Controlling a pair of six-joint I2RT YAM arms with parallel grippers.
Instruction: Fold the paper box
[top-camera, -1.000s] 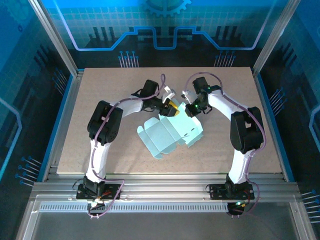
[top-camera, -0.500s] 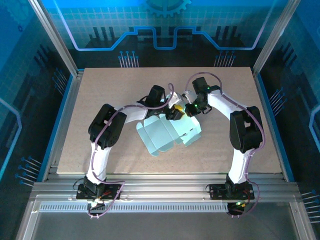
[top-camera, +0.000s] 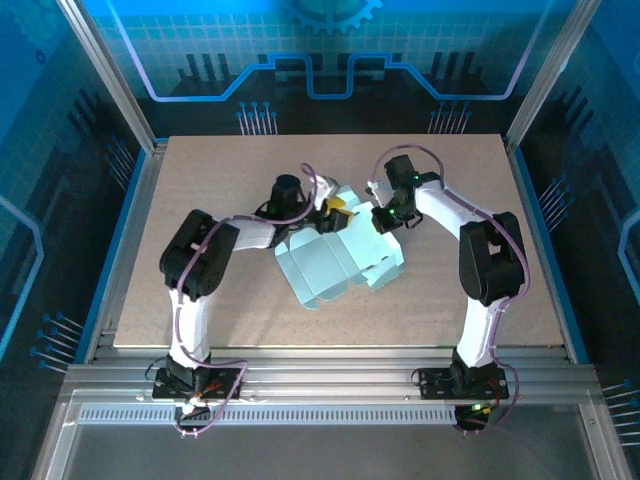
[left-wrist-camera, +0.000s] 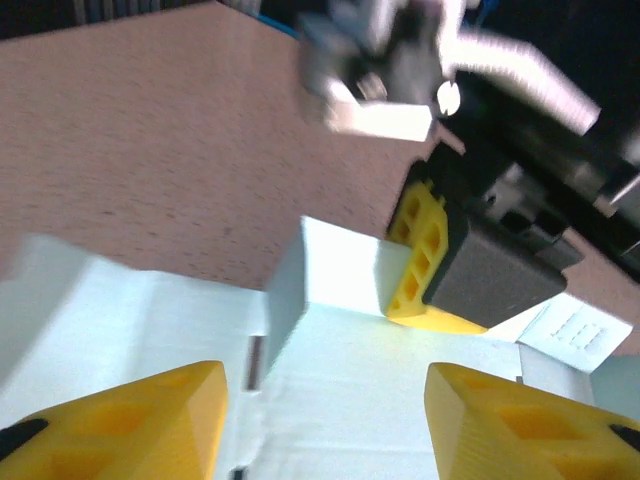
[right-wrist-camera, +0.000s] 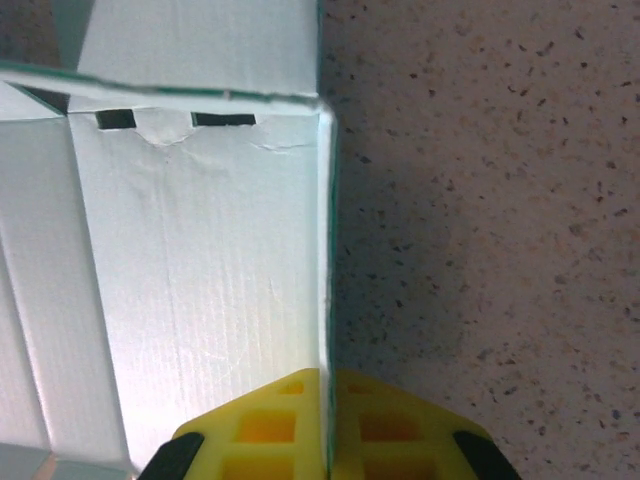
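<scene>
Holder: a flat, speckled brown tabletop (top-camera: 500, 170) made of board.
Lying on it: a pale mint-blue paper box (top-camera: 325, 265) of thin cardboard, partly folded, some flaps standing up.
Where: the middle of the tabletop.

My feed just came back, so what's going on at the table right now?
The right gripper is shut on one edge of the paper box, a partly folded sheet lying on the table. The left gripper is open, its fingers spread just above the sheet beside a raised flap. The box is not yet closed up.
</scene>
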